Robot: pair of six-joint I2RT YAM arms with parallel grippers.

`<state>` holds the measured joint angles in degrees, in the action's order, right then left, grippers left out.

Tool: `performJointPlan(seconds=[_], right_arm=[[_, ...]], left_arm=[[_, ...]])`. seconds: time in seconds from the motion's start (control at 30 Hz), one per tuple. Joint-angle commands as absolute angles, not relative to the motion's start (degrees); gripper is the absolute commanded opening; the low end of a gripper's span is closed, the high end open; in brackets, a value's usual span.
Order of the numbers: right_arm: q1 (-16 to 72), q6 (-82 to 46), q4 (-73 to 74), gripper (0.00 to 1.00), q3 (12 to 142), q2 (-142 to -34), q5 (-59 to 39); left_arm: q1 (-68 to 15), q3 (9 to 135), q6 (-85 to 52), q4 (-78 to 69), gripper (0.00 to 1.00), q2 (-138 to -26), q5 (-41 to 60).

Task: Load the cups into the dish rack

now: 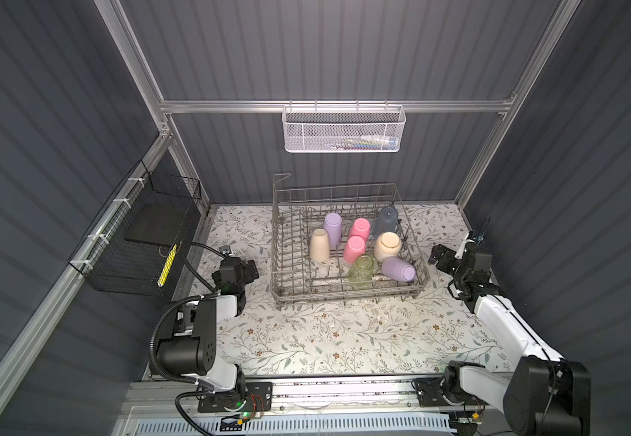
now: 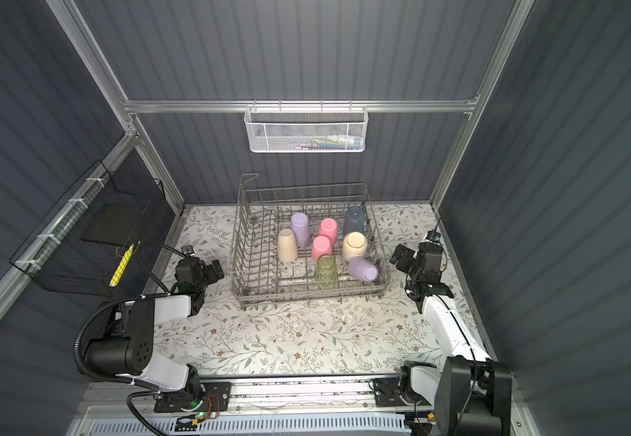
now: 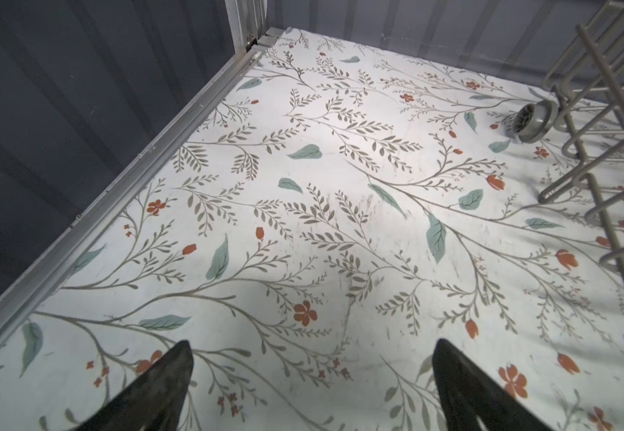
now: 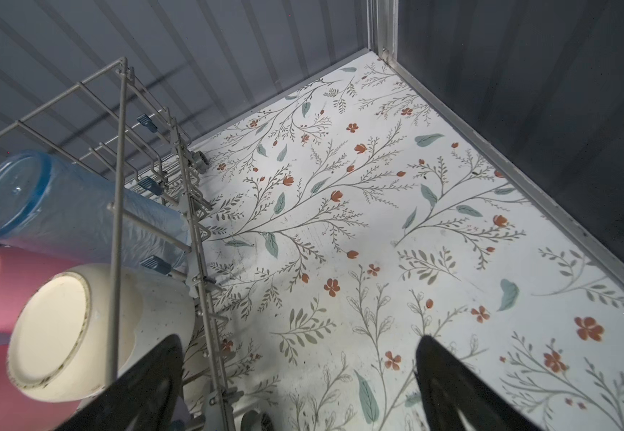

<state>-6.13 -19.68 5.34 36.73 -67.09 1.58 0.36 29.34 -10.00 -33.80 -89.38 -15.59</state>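
The grey wire dish rack point(image 1: 325, 296) point(image 2: 306, 296) stands at the back middle of the table and holds several cups. Bottom-up stand a lilac cup point(image 1: 333, 228), two pink cups point(image 1: 359, 227) point(image 1: 354, 248), a cream cup point(image 1: 319, 244), a wider cream cup point(image 1: 387, 246) point(image 4: 79, 328), a clear blue cup point(image 1: 385, 221) point(image 4: 60, 209) and a clear green cup point(image 1: 362, 271). Another lilac cup point(image 1: 398, 269) lies tilted at the front right. My left gripper point(image 1: 251, 268) point(image 3: 314, 341) hangs open and empty left of the rack. My right gripper point(image 1: 435, 258) point(image 4: 299, 337) is open and empty by its right wall.
A white mesh basket point(image 1: 344, 130) hangs on the back rail. A black wire basket point(image 1: 136, 245) with a yellow item point(image 1: 166, 264) is fixed to the left wall. A floral cover point(image 1: 344, 339) lies on the table. The rack's wheel point(image 3: 532, 121) rests on it.
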Motion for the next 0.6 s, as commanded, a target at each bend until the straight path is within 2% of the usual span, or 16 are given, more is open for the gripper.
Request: performJointPlan(seconds=[0.0, 0.2, 0.33, 0.4, 0.57], right_arm=[[-6.42, -18.17, 12.26, 0.96, 35.61, -69.35, 2.23], [-6.42, -14.18, 17.91, 0.96, 34.36, -73.61, 1.43], [-6.50, -12.24, 21.54, 0.96, 32.22, -73.93, 1.07], [-6.53, -11.14, 24.16, 0.96, 30.72, -73.61, 0.73], [-6.59, -9.89, 31.30, 0.96, 25.97, -72.43, 0.85]], left_arm=[[0.35, 30.58, -8.21, -35.81, 1.00, -90.67, -15.24], [0.29, 32.80, -7.38, -36.86, 1.00, -94.52, -17.07], [-4.26, 33.48, -4.08, -38.55, 1.00, -96.54, -22.72], [-8.15, 32.44, -0.69, -42.49, 1.00, -97.61, -29.16], [-8.09, 30.03, -1.96, -45.78, 1.00, -96.83, -30.16]])
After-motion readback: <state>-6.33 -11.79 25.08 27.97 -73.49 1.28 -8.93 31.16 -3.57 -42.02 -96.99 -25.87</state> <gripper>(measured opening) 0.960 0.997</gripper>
